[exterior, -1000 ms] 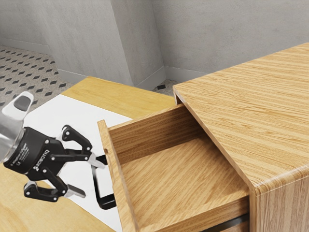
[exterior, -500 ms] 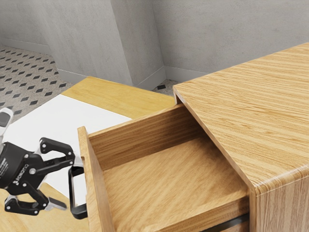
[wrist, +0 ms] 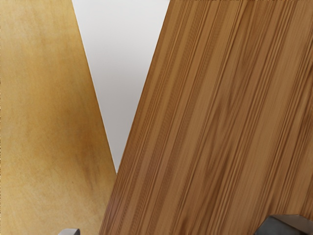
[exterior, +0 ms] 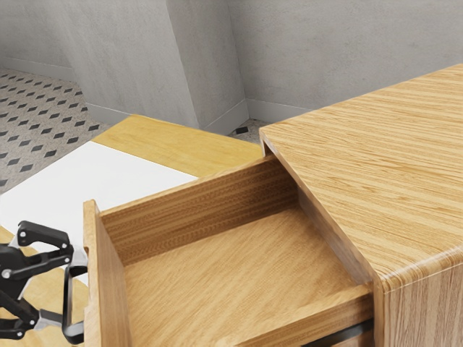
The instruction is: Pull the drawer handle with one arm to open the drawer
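The wooden drawer (exterior: 231,282) stands pulled far out of the cabinet (exterior: 376,166), its inside bare. Its front panel (exterior: 101,289) faces the exterior view's left and carries a black bar handle (exterior: 66,307). My black gripper (exterior: 69,290) is at the lower left edge of the exterior view, open, with one finger above and one below, wide apart, and the handle bar between them. In the wrist view the drawer's front panel (wrist: 220,122) rises close ahead of my hand.
The cabinet sits on a wooden table (exterior: 166,144) with a white mat (exterior: 94,177) under the drawer's front. The same mat (wrist: 122,63) and table (wrist: 44,122) appear in the wrist view. Grey walls and a tiled floor (exterior: 36,116) lie behind.
The drawer has slid much farther out toward the exterior view's left. My gripper moved left and down with the handle, now partly out of the picture.
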Controlling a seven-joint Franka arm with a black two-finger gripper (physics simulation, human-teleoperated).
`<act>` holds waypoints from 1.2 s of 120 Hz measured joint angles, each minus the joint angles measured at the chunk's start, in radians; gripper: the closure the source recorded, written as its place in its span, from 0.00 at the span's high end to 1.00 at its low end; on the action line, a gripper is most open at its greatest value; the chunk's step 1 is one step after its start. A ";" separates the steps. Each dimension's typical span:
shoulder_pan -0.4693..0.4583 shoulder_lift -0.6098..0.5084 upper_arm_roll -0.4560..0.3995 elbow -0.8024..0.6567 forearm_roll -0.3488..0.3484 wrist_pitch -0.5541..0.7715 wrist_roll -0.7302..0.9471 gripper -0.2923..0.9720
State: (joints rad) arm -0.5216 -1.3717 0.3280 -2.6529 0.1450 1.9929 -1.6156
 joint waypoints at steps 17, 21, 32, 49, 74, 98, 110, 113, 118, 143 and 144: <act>0.008 -0.043 0.000 -0.011 0.010 -0.018 -0.002 0.53; 0.008 -0.049 0.000 -0.012 0.011 -0.022 -0.002 0.53; 0.009 -0.056 -0.001 -0.009 0.015 -0.036 -0.003 0.61; 0.013 -0.092 -0.012 -0.002 0.018 -0.063 -0.003 0.69; 0.035 -0.107 -0.165 0.104 0.017 -0.137 -0.005 0.74; 0.168 0.353 -0.426 0.716 -0.086 -0.275 -0.003 0.76; -0.064 0.706 -0.536 1.023 -0.126 -0.322 -0.016 0.76; -0.197 0.783 -0.509 1.070 -0.098 -0.334 -0.020 0.76; -0.454 0.894 -0.398 1.135 -0.054 -0.350 -0.029 0.76; -0.906 1.164 -0.128 1.200 -0.037 -0.392 -0.075 0.77; -0.900 1.173 -0.130 1.198 -0.043 -0.392 -0.076 0.77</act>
State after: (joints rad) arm -1.4217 -0.1989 0.1981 -1.4554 0.1019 1.6006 -1.6918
